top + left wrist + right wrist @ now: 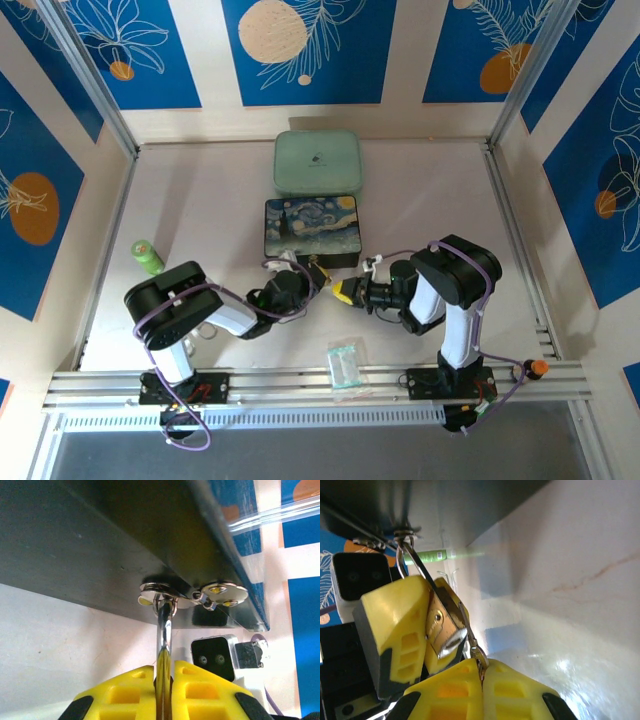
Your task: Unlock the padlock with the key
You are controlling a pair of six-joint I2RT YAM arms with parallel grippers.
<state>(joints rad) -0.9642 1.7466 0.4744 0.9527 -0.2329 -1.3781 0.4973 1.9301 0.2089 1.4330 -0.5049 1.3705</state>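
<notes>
brass-gold and tiny, the padlock [438, 624] hangs by its thin silver shackle [163, 625] from the metal hasp [192, 594] on the near wall of the dark starry-night box [312, 230], around the middle of the table [200, 200]. the left gripper [163, 672] is clenched on the padlock, its yellow fingers pressed to either side of the body, and the shackle runs straight out between them to the hasp. the right gripper [481, 672] faces it from the other side, fingertips pinched together on the key [478, 656]. the key is a sliver of silvery metal just beside the lock's lower edge and silver keyhole face. whether its tip sits in the keyhole cannot be told. from above, the two grippers stand close together at the box's near side. behind the box rests a pale green case [318, 162].
</notes>
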